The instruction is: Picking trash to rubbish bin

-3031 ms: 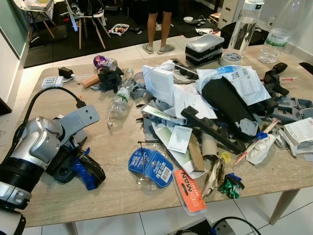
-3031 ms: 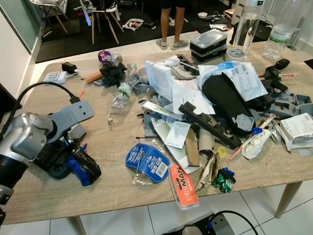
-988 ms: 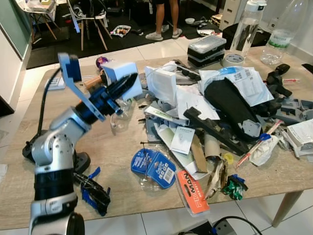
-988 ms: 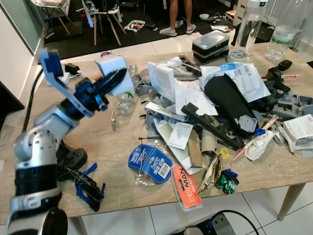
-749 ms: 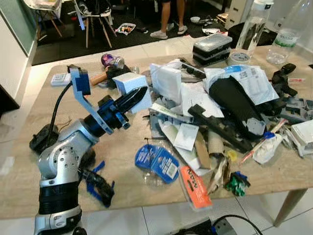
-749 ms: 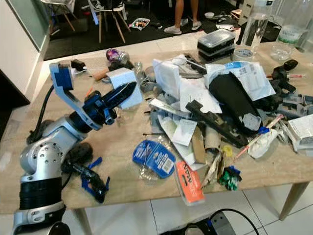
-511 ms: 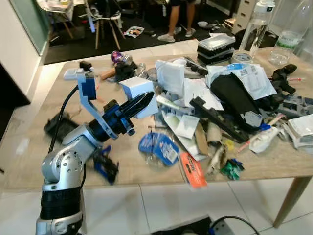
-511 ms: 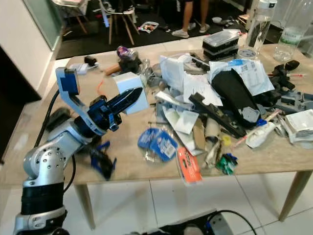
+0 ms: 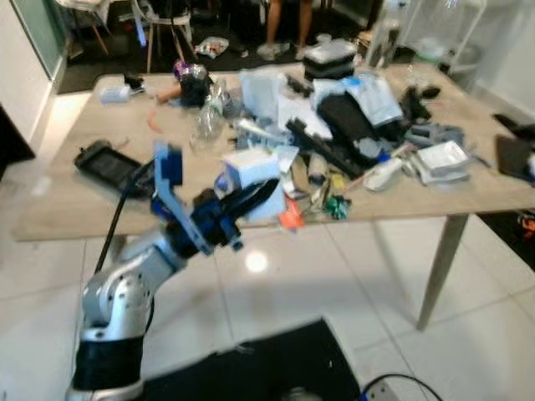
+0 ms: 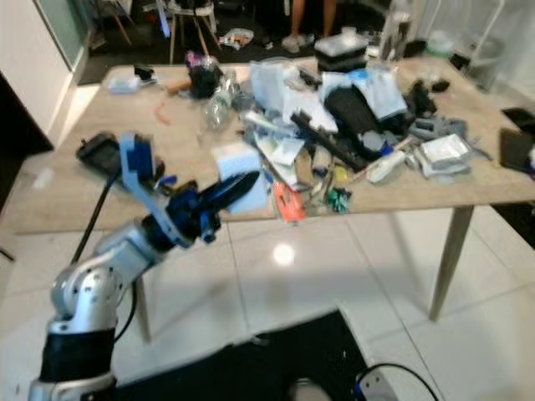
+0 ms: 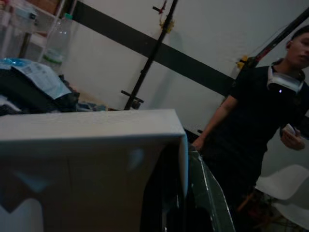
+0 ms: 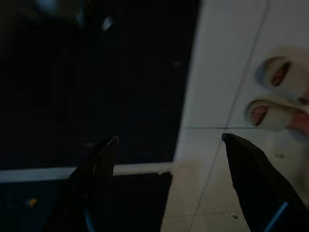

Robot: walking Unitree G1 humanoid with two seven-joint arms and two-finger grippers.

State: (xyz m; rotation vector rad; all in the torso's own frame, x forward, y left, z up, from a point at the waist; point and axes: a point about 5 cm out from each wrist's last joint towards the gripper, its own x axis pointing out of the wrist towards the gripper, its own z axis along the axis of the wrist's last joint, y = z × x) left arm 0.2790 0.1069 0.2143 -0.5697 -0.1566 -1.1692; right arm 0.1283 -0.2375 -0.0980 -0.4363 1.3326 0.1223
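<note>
The left gripper (image 9: 255, 194) is up in front of the robot, its black fingers clamped on a white box (image 9: 251, 171) — the carton sits at the fingertips, held in the air over the near edge of the wooden table (image 9: 63, 205). From the gripper, the box rides at about twelve o'clock, against the upper finger. The head views are soft with blur, but the silver left arm (image 9: 125, 284) reads clearly, elbow bent, with a blue bracket (image 9: 170, 171) standing up from the wrist.

Behind the box, at roughly one o'clock across the tabletop, lies the heap of litter (image 9: 322, 109): white papers, black plastic pieces, a crushed clear bottle (image 9: 205, 121). An orange packet (image 9: 291, 217) lies at the near edge just beside the held box, and a dark flat device (image 9: 107, 165) rests at about ten o'clock from the gripper. White floor tiles (image 9: 318, 276) spread beneath, with a black mat (image 9: 251, 368) at six o'clock.

In the left wrist view the box's pale face looms large, and a person (image 11: 251, 125) in dark clothes stands beyond it before a white wall.

The right gripper (image 12: 169, 145) hangs low — fingers spread wide apart, holding nothing. Beyond them is a dark floor patch, white tile, and a pair of feet in pale sandals (image 12: 277, 96).
</note>
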